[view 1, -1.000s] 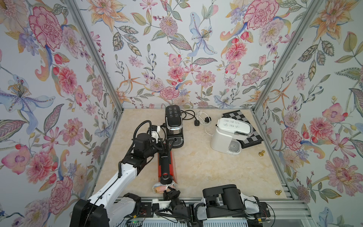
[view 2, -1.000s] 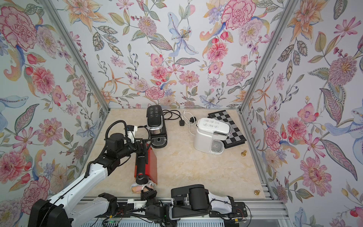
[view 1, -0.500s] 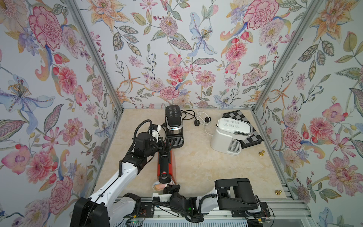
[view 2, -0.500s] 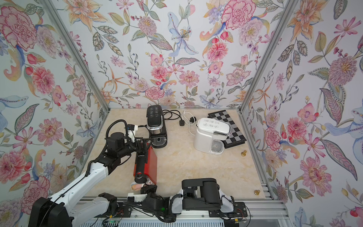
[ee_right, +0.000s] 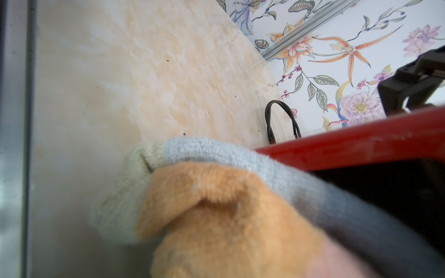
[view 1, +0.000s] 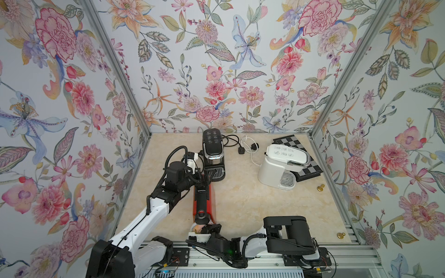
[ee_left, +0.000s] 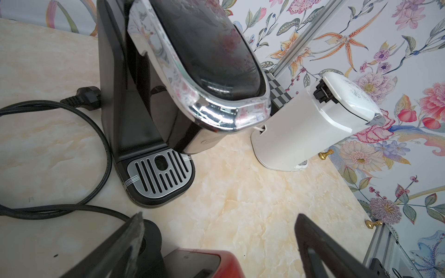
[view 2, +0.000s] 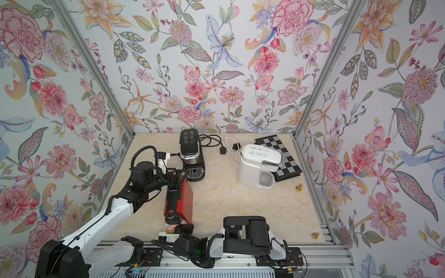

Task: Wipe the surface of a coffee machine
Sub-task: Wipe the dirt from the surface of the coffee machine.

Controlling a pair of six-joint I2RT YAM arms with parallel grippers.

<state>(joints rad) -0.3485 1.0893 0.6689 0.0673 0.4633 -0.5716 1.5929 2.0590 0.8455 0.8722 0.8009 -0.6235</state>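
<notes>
Cloth (ee_right: 216,204), banded orange, grey and cream, is lying bunched against the near end of the red coffee machine (view 1: 203,199). The right pincer (view 1: 209,227) is clamping together on it at the front edge of the table (view 1: 252,204). The red machine is standing toward the front of the table, just in front of the black coffee machine (view 1: 213,149) and well apart from the white coffee machine (view 1: 280,166). In the right wrist view the cloth is touching the machine's red edge.

The left pincer (ee_left: 219,223) is hovering over the machine's far end with its fingers (ee_left: 322,248) spread wide apart. The red body is showing between them with a clear gap on one side, so the pincer is judged to be straddling the machine, not gripping it.

Step in hand, as judged: the wiping stroke is only beginning at the near end, and the black top and the long red side are remaining to be covered.

The next move is calling for the right arm to be dragging the cloth along the casing toward the far end under light, steady pressure. The left pincer is needing either to be closing on the body to brace it or to be lifting clear of the cloth's path.
</notes>
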